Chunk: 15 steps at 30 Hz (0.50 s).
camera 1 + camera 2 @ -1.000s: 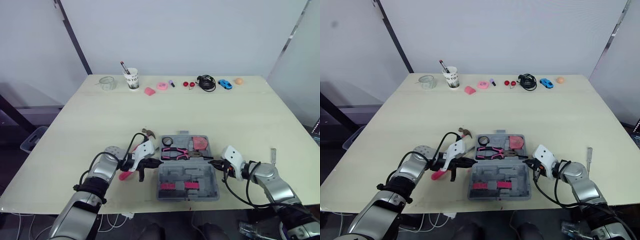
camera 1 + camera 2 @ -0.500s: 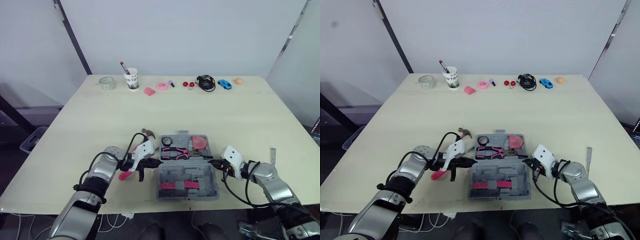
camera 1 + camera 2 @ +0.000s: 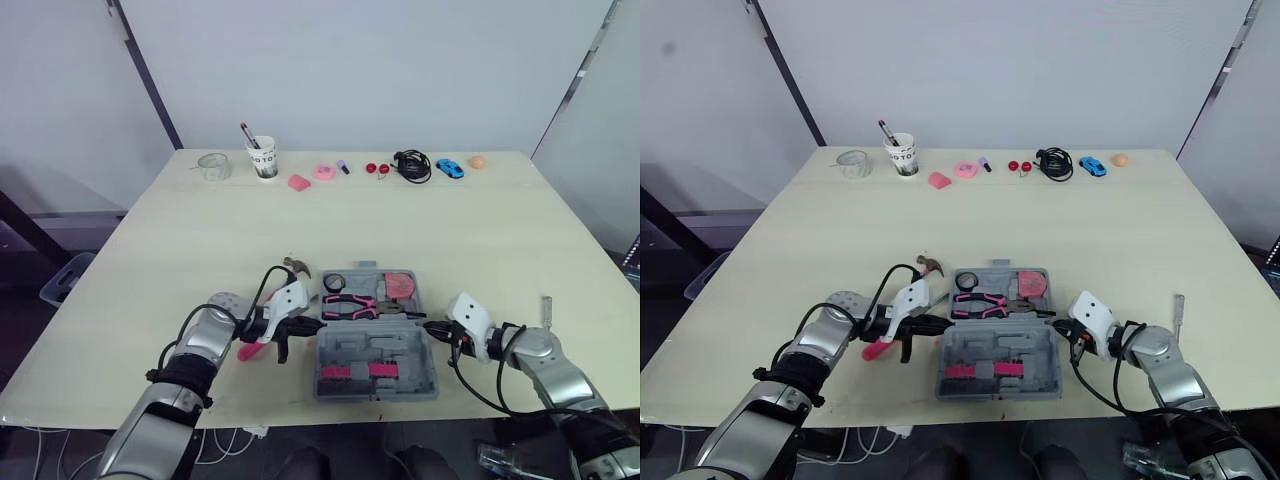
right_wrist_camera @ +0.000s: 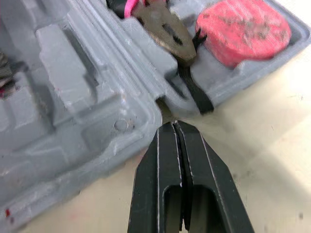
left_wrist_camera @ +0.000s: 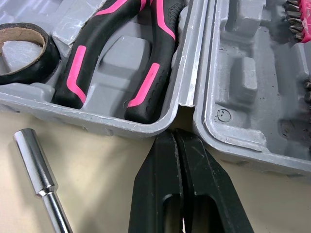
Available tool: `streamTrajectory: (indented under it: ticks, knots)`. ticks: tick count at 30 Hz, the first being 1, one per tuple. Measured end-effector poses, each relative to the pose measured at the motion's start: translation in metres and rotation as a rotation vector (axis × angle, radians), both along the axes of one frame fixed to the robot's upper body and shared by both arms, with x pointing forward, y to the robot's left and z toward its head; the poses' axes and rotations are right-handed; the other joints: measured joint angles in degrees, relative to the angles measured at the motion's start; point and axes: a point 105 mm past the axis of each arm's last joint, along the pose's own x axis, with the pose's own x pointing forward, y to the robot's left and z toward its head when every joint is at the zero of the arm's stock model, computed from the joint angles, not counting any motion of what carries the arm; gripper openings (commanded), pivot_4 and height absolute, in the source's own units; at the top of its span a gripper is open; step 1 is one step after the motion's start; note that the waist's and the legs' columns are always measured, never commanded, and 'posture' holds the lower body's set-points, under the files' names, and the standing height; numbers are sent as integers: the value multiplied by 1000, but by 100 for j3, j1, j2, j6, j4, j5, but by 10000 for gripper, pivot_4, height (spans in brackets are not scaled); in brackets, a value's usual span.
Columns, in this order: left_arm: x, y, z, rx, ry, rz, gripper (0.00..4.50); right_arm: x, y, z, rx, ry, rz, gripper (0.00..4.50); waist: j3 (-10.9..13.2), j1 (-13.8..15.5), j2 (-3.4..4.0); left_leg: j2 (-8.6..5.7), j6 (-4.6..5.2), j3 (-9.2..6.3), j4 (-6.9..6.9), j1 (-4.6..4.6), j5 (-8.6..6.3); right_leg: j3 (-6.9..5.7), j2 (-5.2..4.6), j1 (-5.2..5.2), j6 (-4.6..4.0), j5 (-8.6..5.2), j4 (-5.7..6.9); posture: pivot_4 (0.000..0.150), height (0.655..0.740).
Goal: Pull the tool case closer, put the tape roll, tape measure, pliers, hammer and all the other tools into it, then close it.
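The tool case [image 3: 375,347] sits open at the middle of the table's near edge, with its hinge line parallel to that edge. It lies directly between the two pincers. The left gripper [image 5: 176,138] points at the left end of the hinge and the right gripper [image 4: 173,127] at the right end. Contact cannot be confirmed. Both pincers are fully closed, fingers pressed together, holding nothing. The tape roll [image 3: 334,283], pliers [image 3: 350,305] and tape measure [image 3: 400,286] occupy the far half. The hammer [image 3: 297,267] lies outside, left of the case, nearest the left gripper.
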Motion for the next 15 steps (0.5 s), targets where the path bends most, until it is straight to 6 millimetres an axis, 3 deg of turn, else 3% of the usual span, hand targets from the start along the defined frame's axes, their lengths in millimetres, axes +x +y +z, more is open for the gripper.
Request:
streamTrajectory:
  ticks: [10,15]
  knots:
    - [-7,19,5,16,-7,74,877,-2,-19,8,21,-31,-75,0,1,-16,-1,6,0,0,-3,-3,0,1,4,-3,0,0,-1,1500,7400]
    - [-17,30,23,-33,-37,134,877,0,-33,22,68,-87,-160,0,2,2,-1,6,0,0,-3,-6,0,1,-1,-3,0,0,-5,1500,7400]
